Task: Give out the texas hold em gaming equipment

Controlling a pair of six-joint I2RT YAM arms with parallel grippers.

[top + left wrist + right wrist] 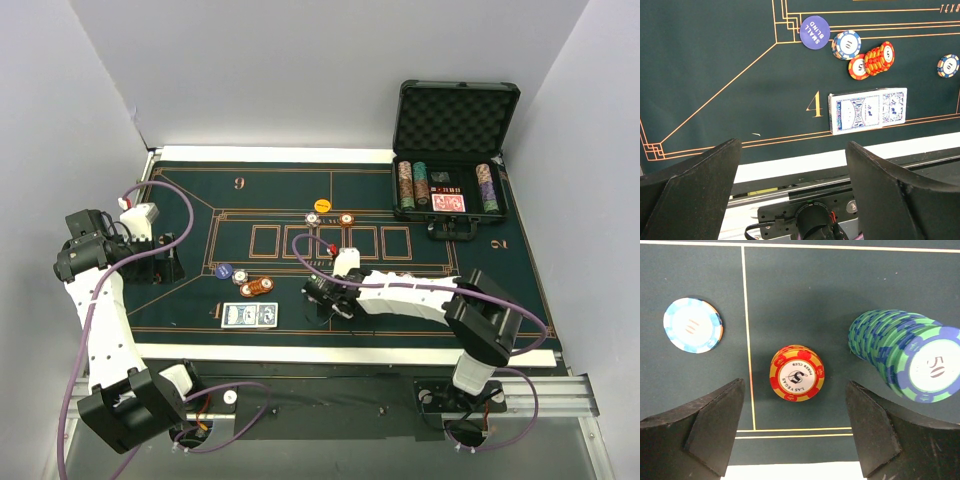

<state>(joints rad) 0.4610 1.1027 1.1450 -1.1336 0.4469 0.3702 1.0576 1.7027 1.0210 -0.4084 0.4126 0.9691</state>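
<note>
**Both pincers open, nothing held**

My left pincer (pixel 794 150) hangs over the near edge of the desk (pixel 700 75). Its jaws are spread wide with nothing between them. Ahead of it on the green felt, a blue-and-white card box lies flat, just beside the printed 4. Past it is a leaning orange-red stack (pixel 872 60), with a light-blue chip (pixel 846 44) just beside it. The purple SMALL BLIND button (pixel 814 32) sits next to that.

My right pincer (pixel 795 390) is also open and gripping nothing. In its wrist view a short orange-red stack (pixel 797 372) lies flat on the felt between the fingers, and neither finger touches it. A tall green-and-blue stack marked 50 (pixel 905 355) lies close to the finger on the view's right; I can't tell if they touch. A pale-blue chip (pixel 692 325) lies apart, across an orange line.

At the far right, the black case (pixel 455 120) stands open with racked chips and a red-backed deck (pixel 448 203) inside.
</note>
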